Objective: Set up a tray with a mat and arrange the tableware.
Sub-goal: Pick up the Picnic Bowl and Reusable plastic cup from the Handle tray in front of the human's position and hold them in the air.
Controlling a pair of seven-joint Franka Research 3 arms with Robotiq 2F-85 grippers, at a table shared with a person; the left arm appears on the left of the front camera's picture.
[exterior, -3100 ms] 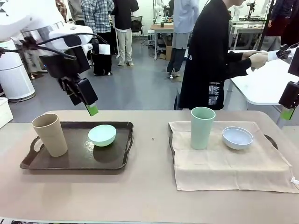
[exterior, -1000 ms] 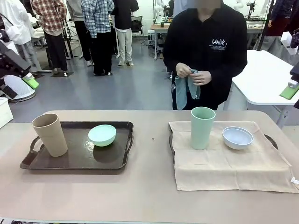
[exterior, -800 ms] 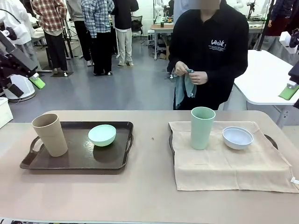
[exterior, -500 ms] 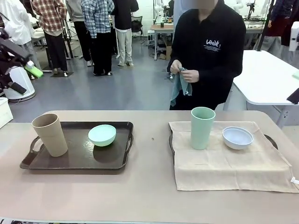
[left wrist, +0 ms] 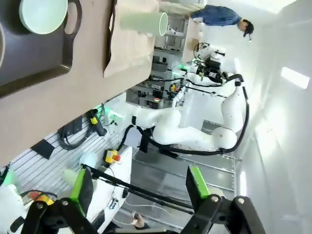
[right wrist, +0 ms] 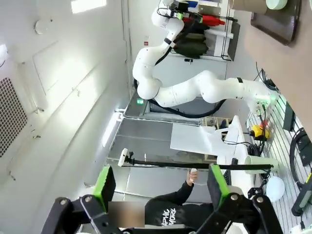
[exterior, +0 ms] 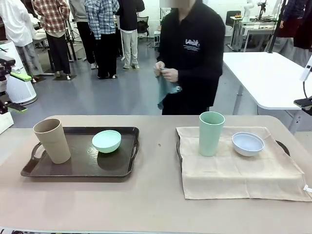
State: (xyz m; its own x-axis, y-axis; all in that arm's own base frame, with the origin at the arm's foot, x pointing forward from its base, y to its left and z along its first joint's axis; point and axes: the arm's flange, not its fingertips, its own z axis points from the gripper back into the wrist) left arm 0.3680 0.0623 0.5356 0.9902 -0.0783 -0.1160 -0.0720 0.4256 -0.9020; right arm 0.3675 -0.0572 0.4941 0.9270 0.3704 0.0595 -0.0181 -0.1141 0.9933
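1. Since the earlier frames, the person (exterior: 190, 58) in black has stepped from the upper right toward the upper middle of the front view. The left gripper (left wrist: 139, 183) no longer hangs above the dark tray (exterior: 78, 168).
2. In the left wrist view, that gripper's two fingers are spread wide apart with nothing between them. In the front view, one of its green pads (exterior: 22, 77) sits at the far left edge.
3. In the right wrist view, the right gripper (right wrist: 160, 183) also has its fingers spread wide and holds nothing.
4. The person's hands (exterior: 165, 74) are together at chest height, gripping a blue-grey cloth (exterior: 167, 90) that hangs down from them.
5. The dark tray lies at the lower left of the front view on the table (exterior: 146, 209).
6. A tan cup (exterior: 52, 140) stands upright at the tray's left end.
7. A mint bowl (exterior: 107, 141) rests on the tray right of centre, well apart from the tan cup.
8. At the lower right of the front view, a beige mat (exterior: 234, 178) lies spread over a second tray (exterior: 283, 146). That tray's handles peek out at the mat's left and right sides.
9. A sage green cup (exterior: 211, 133) stands upright on the mat near its back left corner.
10. A pale bluish-white bowl (exterior: 247, 143) sits on the mat just to the right of the sage green cup, not touching it.
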